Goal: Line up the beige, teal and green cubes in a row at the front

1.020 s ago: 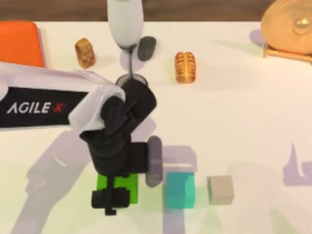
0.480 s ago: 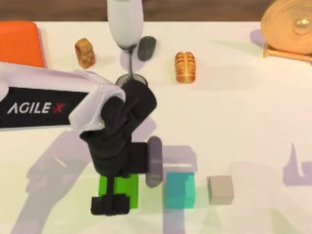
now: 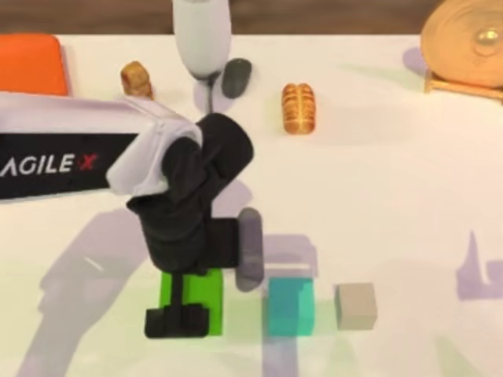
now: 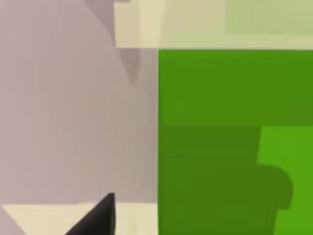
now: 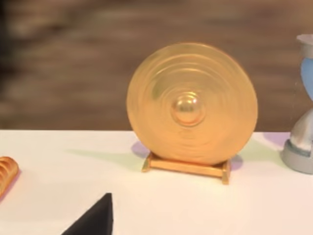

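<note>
Left gripper (image 3: 177, 320) sits over the front edge of the bright green matte cube (image 3: 193, 289), pointing down at the white table (image 3: 377, 173). Top view shows a dark finger block across the cube's front side; cannot tell whether the fingers are spread or closed, or whether they touch the cube. Left wrist view is filled by the green cube (image 4: 230, 142) and table shadow, with one dark fingertip (image 4: 98, 220) at the frame's edge, off to the side of the cube.

Green cube stands near the table's front edge, left of centre, faces square to the table edges. Cubes have no long axis of their own; the row's long axis runs parallel to the front edge. Next in line, toward the right edge: the teal matte cube (image 3: 291, 305), apart from the green one, then the small grey-beige matte cube (image 3: 356, 305), just beside the teal one with a narrow gap. All three sit flat and square.

Right arm is out of the top view; its wrist camera looks at a golden disc on a stand (image 5: 191, 110) at the back right corner.

Along the back edge: two brown bread-like loaves (image 3: 298, 107) (image 3: 136, 79), an orange block (image 3: 31, 67) at the back left corner.
</note>
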